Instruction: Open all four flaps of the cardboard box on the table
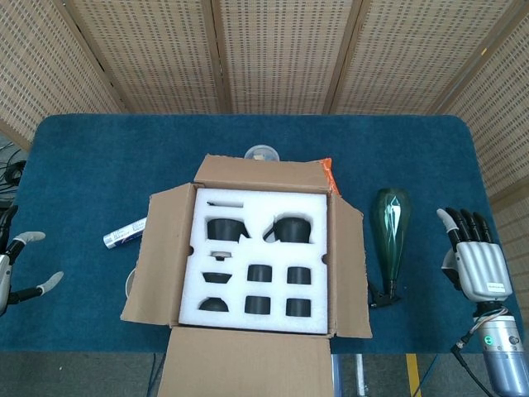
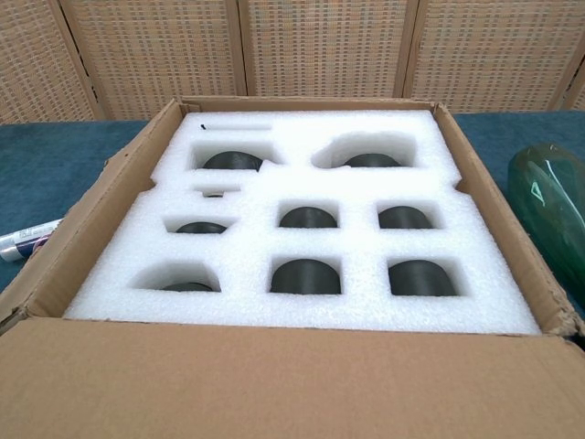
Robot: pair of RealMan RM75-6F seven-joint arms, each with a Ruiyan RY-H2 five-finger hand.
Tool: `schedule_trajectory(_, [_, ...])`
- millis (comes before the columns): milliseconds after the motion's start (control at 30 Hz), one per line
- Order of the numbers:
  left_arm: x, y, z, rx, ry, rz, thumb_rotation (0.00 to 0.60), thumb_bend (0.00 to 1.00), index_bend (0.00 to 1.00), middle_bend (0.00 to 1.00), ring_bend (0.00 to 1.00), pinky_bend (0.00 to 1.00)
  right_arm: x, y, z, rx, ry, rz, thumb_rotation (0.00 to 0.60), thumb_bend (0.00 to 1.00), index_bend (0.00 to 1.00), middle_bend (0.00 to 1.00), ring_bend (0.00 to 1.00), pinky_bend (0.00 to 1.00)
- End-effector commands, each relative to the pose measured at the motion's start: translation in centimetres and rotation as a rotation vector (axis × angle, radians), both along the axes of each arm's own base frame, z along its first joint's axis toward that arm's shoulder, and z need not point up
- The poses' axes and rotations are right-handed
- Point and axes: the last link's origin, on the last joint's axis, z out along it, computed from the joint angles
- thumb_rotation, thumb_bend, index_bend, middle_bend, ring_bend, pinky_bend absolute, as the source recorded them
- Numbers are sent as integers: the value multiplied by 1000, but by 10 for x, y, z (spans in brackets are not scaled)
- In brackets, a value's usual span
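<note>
All four flaps of the cardboard box (image 1: 255, 260) lie open, left hand (image 1: 16, 269) and right hand (image 1: 475, 260) spread, empty; nothing seems left.

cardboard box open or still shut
Open. All four flaps of the cardboard box are folded outward, and the white foam insert with its dark-filled pockets is fully exposed in both views.
</note>
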Motion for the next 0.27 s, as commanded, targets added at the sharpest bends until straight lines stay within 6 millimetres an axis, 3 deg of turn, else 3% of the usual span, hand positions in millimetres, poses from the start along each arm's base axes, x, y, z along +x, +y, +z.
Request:
schedule_trajectory(33, [0, -3, -2, 0, -10, 0, 435, 162, 320, 0, 0, 0, 0, 1, 1, -9, -4, 5, 600, 974, 58, 87, 0, 0])
schedule_trajectory(267, [-1, -1, -5, -10, -23, 8, 434, 162, 320, 0, 0, 0, -1, 2, 1, -22, -11, 13, 600, 971, 58, 72, 0, 0])
